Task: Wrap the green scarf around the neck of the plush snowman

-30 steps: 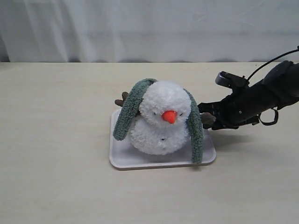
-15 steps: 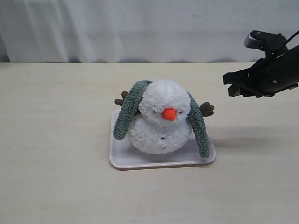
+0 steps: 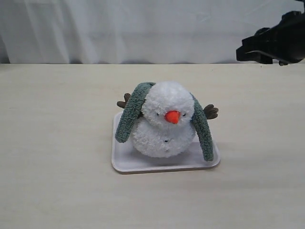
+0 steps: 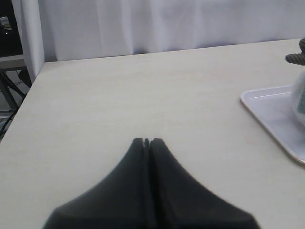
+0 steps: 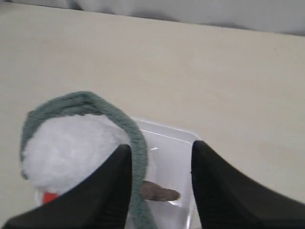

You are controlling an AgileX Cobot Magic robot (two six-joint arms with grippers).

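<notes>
The plush snowman (image 3: 164, 129) stands on a white tray (image 3: 162, 164) mid-table, its orange nose facing front. The green scarf (image 3: 130, 113) loops round the back of its head, and both ends hang down its sides, the right end (image 3: 203, 131) reaching the tray. My right gripper (image 3: 242, 51) hovers open and empty, high at the upper right, well clear of the snowman. In the right wrist view the gripper (image 5: 161, 145) looks down on the scarf (image 5: 95, 102), the snowman (image 5: 71, 148) and a brown twig arm (image 5: 159, 192). My left gripper (image 4: 147, 141) is shut, empty, over bare table.
A white curtain (image 3: 143, 28) backs the beige table (image 3: 57, 181). In the left wrist view the tray's corner (image 4: 267, 107) and a twig arm (image 4: 296, 57) show at the edge. The table's side edge (image 4: 24, 95) lies beyond the left gripper.
My right gripper has pulled away from the snowman's right side, rising and moving up-right. The scarf's right end now hangs a little farther right.
</notes>
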